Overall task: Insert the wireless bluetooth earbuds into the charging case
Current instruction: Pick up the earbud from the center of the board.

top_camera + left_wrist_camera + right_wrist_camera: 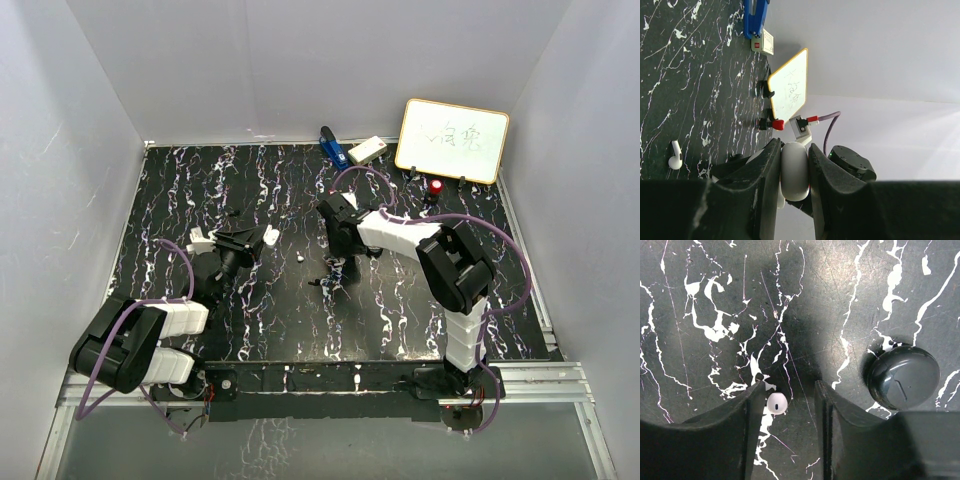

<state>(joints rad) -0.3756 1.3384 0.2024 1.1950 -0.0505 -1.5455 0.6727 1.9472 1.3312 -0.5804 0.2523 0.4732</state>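
Note:
My left gripper [262, 238] is shut on the round white charging case [794, 172] and holds it above the table; the case also shows in the top view [271, 236]. One white earbud [675, 156] lies on the black marbled table to the right of that gripper, and it shows in the top view too [300, 258]. My right gripper [790, 390] is open and low over the table. A second white earbud [776, 403] lies between its fingers, right against the left finger [747, 410]. My right gripper shows in the top view [338, 268] near the table's middle.
A black round knob [903, 376] sits on the table just right of my right gripper. At the back stand a whiteboard [452, 140], a blue object [332, 147], a cream box [367, 150] and a small red item [437, 186]. White walls enclose the table.

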